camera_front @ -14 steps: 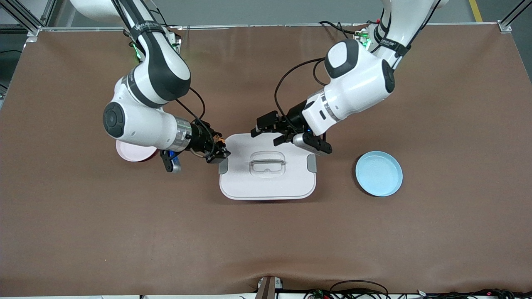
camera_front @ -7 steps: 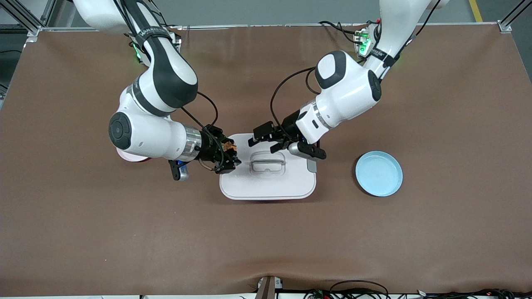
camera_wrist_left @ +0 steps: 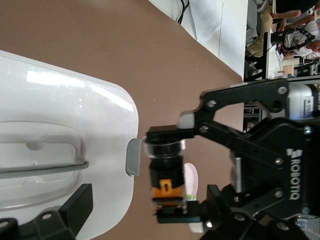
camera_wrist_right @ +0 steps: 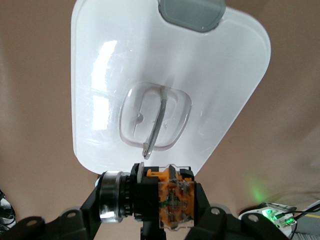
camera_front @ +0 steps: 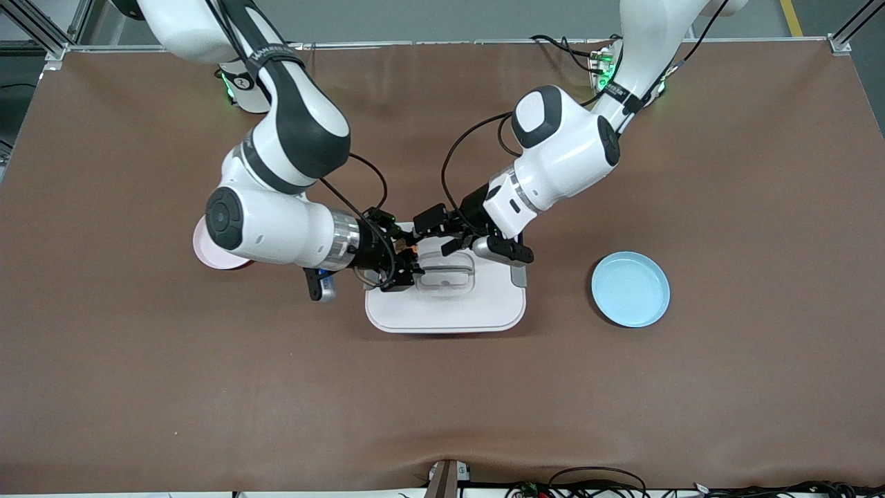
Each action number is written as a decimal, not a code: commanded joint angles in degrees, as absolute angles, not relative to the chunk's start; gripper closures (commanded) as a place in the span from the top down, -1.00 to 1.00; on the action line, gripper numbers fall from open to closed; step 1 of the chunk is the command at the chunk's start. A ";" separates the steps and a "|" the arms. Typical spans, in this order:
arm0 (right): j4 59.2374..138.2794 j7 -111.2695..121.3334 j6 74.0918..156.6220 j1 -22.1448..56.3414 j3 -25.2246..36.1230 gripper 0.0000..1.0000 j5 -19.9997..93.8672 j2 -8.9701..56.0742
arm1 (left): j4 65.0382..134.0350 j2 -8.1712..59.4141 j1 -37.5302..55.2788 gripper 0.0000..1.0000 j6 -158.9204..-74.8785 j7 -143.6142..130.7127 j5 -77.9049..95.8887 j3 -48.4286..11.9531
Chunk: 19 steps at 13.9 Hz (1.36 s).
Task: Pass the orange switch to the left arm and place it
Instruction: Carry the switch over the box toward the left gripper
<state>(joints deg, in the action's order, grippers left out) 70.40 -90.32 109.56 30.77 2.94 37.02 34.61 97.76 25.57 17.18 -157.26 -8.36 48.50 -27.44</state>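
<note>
My right gripper (camera_front: 408, 259) is shut on the orange switch (camera_front: 409, 247), a black body with a silver ring and an orange end. It holds it in the air over the white box (camera_front: 449, 308), near the lid handle. In the right wrist view the switch (camera_wrist_right: 150, 195) sits crosswise between my fingers above the box (camera_wrist_right: 165, 60). My left gripper (camera_front: 434, 237) is open over the box, right beside the switch. In the left wrist view the switch (camera_wrist_left: 164, 172) hangs between my open left fingers (camera_wrist_left: 75, 207), clamped by the right gripper (camera_wrist_left: 170, 172). I cannot tell whether the left fingers touch it.
A pink plate (camera_front: 207, 254) lies partly under the right arm, toward the right arm's end of the table. A blue plate (camera_front: 630, 288) lies beside the box toward the left arm's end. The box's grey clip (camera_front: 518, 273) faces the blue plate. Brown cloth covers the table.
The right gripper has carried the switch from beside the box's edge to over its lid, toward the left gripper. The left gripper has shifted slightly toward it and stayed open.
</note>
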 commanded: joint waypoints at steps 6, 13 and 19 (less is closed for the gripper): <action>66.36 -95.53 110.39 32.96 3.43 -1.00 37.97 36.39 | 96.94 27.33 17.67 1.00 -160.40 -7.47 49.57 -27.51; 65.48 -96.77 110.39 33.49 3.34 -1.00 38.06 36.39 | 97.03 27.86 17.58 1.00 -160.40 -7.12 49.57 -27.51; 65.48 -96.68 110.39 33.49 3.34 -1.00 38.06 36.47 | 97.65 26.55 16.79 1.00 -160.05 -7.29 49.57 -27.51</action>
<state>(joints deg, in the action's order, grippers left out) 67.53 -95.51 110.82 33.15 2.96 37.06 35.34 97.53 27.56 17.09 -159.74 -8.11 48.65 -27.32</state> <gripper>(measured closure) 0.273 0.000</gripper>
